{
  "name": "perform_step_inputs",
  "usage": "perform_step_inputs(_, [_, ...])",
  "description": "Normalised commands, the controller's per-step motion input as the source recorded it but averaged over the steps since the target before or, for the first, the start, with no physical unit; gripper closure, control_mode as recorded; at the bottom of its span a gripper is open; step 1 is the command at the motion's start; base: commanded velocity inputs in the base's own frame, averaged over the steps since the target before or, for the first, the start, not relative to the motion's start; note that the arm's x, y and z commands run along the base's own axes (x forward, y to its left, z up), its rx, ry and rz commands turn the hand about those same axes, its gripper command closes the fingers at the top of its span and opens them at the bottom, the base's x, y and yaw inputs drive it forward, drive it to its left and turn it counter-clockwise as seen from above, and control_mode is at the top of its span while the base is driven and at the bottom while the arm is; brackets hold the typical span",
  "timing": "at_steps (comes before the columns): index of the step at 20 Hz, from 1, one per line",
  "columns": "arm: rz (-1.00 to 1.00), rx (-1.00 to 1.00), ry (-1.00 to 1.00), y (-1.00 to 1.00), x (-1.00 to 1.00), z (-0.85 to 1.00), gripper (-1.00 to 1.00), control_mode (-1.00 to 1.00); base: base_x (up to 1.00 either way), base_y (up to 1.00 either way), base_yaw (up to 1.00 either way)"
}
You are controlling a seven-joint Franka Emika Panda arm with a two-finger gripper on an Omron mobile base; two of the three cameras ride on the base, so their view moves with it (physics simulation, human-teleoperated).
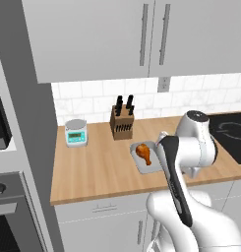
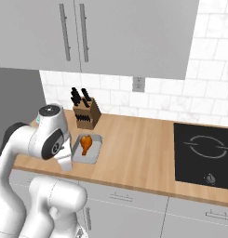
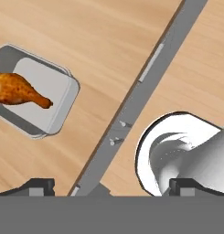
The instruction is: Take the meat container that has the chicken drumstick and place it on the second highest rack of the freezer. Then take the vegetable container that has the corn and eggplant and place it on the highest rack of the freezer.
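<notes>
The gripper (image 3: 111, 186) is seen with its jaws fully apart, nothing between them; its two dark finger tips (image 3: 38, 186) are set at opposite sides of the hand view, above the front edge of the wooden counter (image 1: 97, 167). The chicken drumstick (image 1: 145, 153) is seen lying in a shallow grey meat container (image 1: 139, 163) — thin bone end toward the front edge. The container is set on the counter, nearer its front edge than its back, in front of the knife block (image 1: 122, 123). A small scale (image 1: 75, 132) is noted toward the back left corner — well apart from the container. A black cooktop (image 2: 202, 155) is set into the right end.
</notes>
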Motion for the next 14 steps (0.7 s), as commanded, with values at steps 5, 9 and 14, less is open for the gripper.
perform_step_inputs(5, [0.03, 0.00, 0.18, 0.00, 0.55, -0.19, -1.00, -1.00, 0.00, 0.00, 0.00])
perform_step_inputs(9, [0.04, 0.00, 0.21, 0.00, 0.56, -0.25, -1.00, -1.00, 0.00, 0.00, 0.00])
perform_step_inputs(14, [0.05, 0.00, 0.06, 0.00, 0.57, -0.39, -1.00, -1.00, 0.00, 0.00, 0.00])
